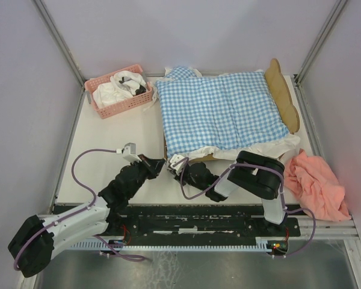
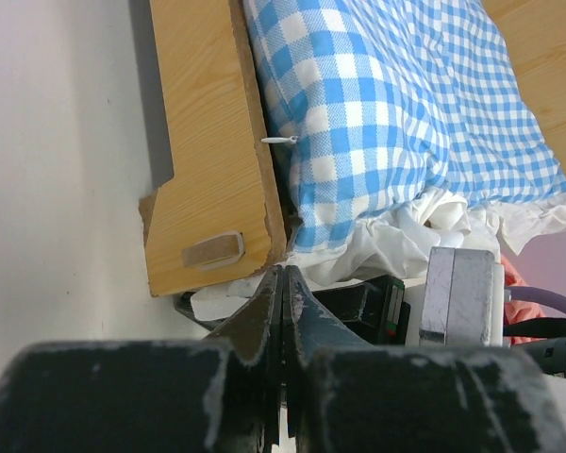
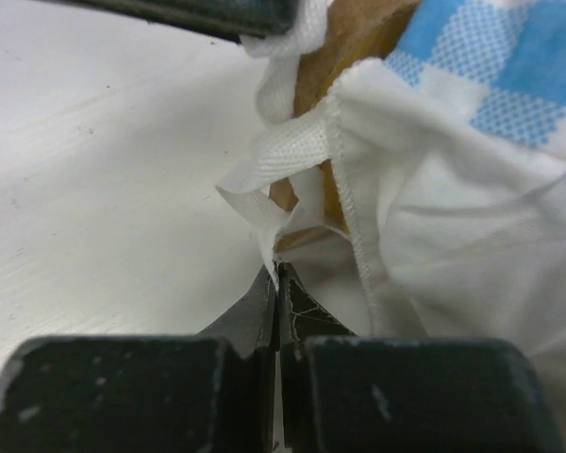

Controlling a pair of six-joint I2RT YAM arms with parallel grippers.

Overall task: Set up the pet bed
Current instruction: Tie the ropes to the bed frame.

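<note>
The pet bed (image 1: 284, 96) is a light-wood frame with its wavy headboard on the right. Blue-white gingham bedding (image 1: 216, 108) covers it. My left gripper (image 1: 162, 164) is shut at the bed's near-left corner. In the left wrist view its tips (image 2: 282, 274) sit just below the wooden side rail (image 2: 208, 142), with nothing visible between them. My right gripper (image 1: 182, 168) is next to it at the same corner. Its jaws (image 3: 279, 276) are shut on the end of a white tie strap (image 3: 274, 156) that comes off the bedding's white ruffle (image 3: 453, 236) around the wooden corner (image 3: 349, 38).
A pink plastic basket (image 1: 117, 90) with white and dark items stands at the back left. A crumpled salmon-pink cloth (image 1: 316, 180) lies at the front right, by the right arm's elbow. Metal posts frame the table's sides.
</note>
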